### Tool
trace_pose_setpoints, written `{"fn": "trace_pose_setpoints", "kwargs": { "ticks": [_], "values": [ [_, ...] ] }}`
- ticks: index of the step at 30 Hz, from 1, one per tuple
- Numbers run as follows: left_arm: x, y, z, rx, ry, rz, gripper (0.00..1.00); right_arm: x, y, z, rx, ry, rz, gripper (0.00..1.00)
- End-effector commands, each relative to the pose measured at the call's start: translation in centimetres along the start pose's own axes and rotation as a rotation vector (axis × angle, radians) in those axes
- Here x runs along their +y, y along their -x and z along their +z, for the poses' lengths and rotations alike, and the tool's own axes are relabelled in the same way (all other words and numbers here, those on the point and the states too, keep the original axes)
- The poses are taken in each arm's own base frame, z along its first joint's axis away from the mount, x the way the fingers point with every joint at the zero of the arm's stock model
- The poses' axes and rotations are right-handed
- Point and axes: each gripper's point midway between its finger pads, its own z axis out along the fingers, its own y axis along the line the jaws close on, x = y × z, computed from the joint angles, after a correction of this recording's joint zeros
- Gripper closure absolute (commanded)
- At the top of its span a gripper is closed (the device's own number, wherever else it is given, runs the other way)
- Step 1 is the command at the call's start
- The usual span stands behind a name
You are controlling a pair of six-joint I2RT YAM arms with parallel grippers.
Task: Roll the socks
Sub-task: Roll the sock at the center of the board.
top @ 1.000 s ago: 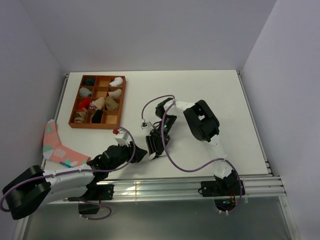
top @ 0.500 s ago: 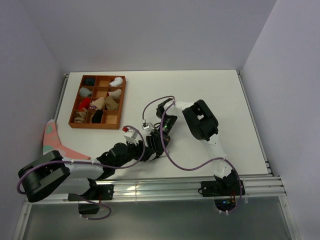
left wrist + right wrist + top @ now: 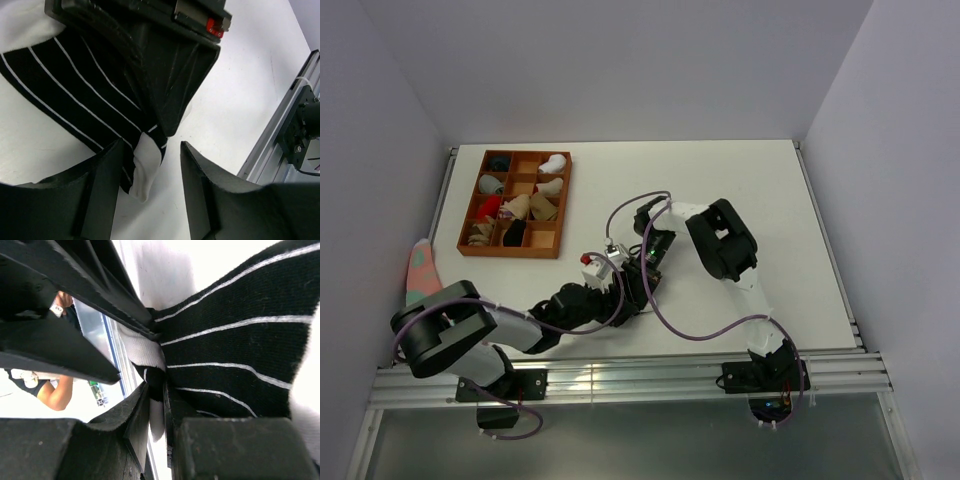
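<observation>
Left wrist view, entry one: striped sock, black with thin white stripes. Lies flat on the table, long axis slanting from upper left of the frame down to lower centre. Finishes in a white end at lower centre.

Entry two: left gripper. Jaws apart, one on either side of the white end, clamped on nothing. Contact between sock and the left-hand finger: cannot tell.

Entry three: right gripper. Reaches down from the top of the frame, tips together on the sock just above the white end. Confirmed in right wrist view: fingers pinched on a fold of black and white fabric at centre left, body of the sock spreading to the right.

Top external view: both grippers side by side at lower centre, near the table's front edge. Tray well apart at upper left; pink sock at left edge.

Judgement: body of the sock extends away from the left gripper toward upper left, so any roll likely runs along that slant, starting at the white end. Right arm already gripping; left poised at the same end. Tan sock: not identified.
</observation>
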Motion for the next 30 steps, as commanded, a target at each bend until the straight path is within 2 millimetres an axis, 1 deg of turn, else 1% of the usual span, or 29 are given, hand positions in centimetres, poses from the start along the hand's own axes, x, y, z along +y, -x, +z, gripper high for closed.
{"fn": "trace_pose_setpoints", "kwargs": {
  "ticks": [1,3,8,11,12,14,15,16,17,18,19,20,22,24,25,26,28,29,30],
  "values": [
    [-1.9,1.5,0.8,-0.052,-0.078,0.009,0.47,0.4,0.6,-0.6,-0.024,0.013,0.002,0.78],
    [-1.9,1.5,1.0,-0.051,-0.077,0.0,0.5,0.4,0.5,-0.6,-0.023,0.014,0.006,0.78],
    [-1.6,0.6,1.6,-0.02,-0.072,-0.024,0.57,0.4,0.5,-0.7,-0.028,0.009,0.005,0.78],
    [-1.3,0.1,2.0,0.001,-0.06,-0.041,0.66,0.2,0.6,-0.8,-0.03,0.0,0.001,0.78],
    [-1.5,0.1,2.1,0.003,-0.068,-0.046,0.73,0.2,0.5,-0.7,-0.031,-0.003,0.009,0.78],
    [-1.4,-0.3,2.2,0.017,-0.059,-0.068,0.81,0.1,0.5,-0.8,-0.034,-0.016,-0.001,0.77],
    [-1.5,-0.4,2.2,0.025,-0.067,-0.074,0.88,0.2,0.6,-0.9,-0.038,-0.024,0.001,0.76],
    [-1.3,-0.7,2.3,0.037,-0.055,-0.083,0.91,0.0,0.8,-1.0,-0.048,-0.036,-0.007,0.74],
    [-1.2,-0.8,2.4,0.044,-0.042,-0.101,0.94,0.1,0.7,-1.1,-0.05,-0.054,-0.016,0.66],
    [-1.1,-1.1,2.3,0.056,-0.042,-0.108,0.99,0.2,0.8,-1.3,-0.06,-0.071,-0.003,0.62],
    [-0.3,-1.9,2.3,0.083,-0.003,-0.119,1.0,-0.2,1.2,-1.6,-0.083,-0.094,-0.026,0.59],
    [-0.3,-1.8,2.6,0.088,0.011,-0.138,1.0,0.1,1.2,-1.9,-0.098,-0.111,-0.038,0.54],
    [-0.2,-2.2,2.5,0.104,0.019,-0.152,1.0,-0.1,1.8,-2.6,-0.131,-0.148,-0.045,0.52],
    [0.4,-2.8,2.4,0.13,0.056,-0.181,1.0,0.2,2.0,-3.7,-0.174,-0.177,-0.03,0.49],
    [0.6,-2.8,2.5,0.13,0.07,-0.189,1.0,-0.1,2.4,-4.2,-0.204,-0.195,-0.042,0.48],
    [0.9,-3.2,2.4,0.151,0.095,-0.208,1.0,0.0,2.2,-5.0,-0.235,-0.21,-0.015,0.47],
    [1.0,-3.4,2.5,0.163,0.103,-0.225,1.0,-0.5,2.5,-6.2,-0.282,-0.241,-0.016,0.46],
    [1.1,-3.5,2.6,0.173,0.11,-0.241,1.0,-0.6,2.2,-7.2,-0.32,-0.254,0.017,0.46],
    [1.2,-3.6,2.6,0.18,0.112,-0.249,1.0,-1.0,2.5,-7.9,-0.352,-0.274,0.011,0.45]
  ]
}}
